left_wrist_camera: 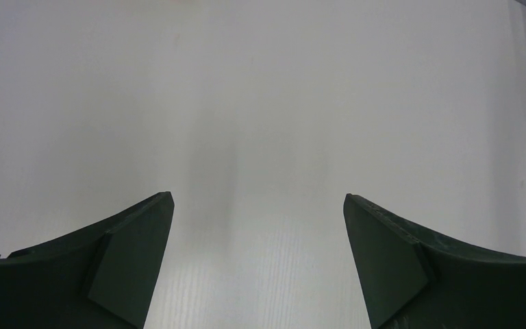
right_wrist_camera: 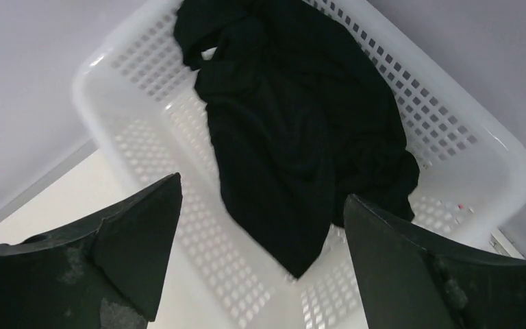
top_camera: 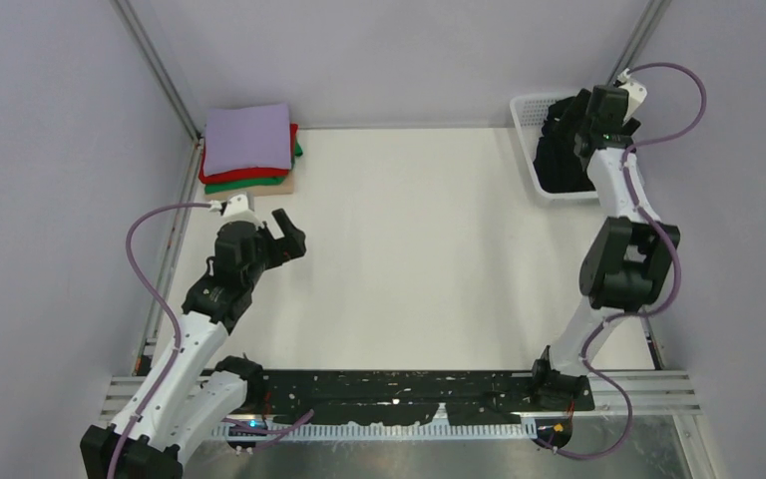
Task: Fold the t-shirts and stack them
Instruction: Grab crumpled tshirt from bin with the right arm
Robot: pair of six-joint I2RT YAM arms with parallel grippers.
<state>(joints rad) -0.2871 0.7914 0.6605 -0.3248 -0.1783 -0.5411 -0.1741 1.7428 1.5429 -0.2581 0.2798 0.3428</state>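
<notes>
**Figure.** We show the right hand point(right_wrist_camera: 260, 195) poised above the white plastic mesh basket point(right_wrist_camera: 466, 130) at the far right corner of the worktop point(top_camera: 429, 249). Its fingers are spread wide and grasp nothing. The crumpled black cloth t-shirt point(right_wrist_camera: 294, 137) lies inside the basket, directly beyond the gap between the fingers. Its long axis runs from the basket's far end toward the hand, and its near tip points between the two fingers. The left hand point(left_wrist_camera: 259, 199), likewise spread and empty, hangs over bare worktop near the stack of folded lavender, red and green t-shirts point(top_camera: 249, 145), well apart from the basket. We judge the right arm the nearer for the pick.
</notes>
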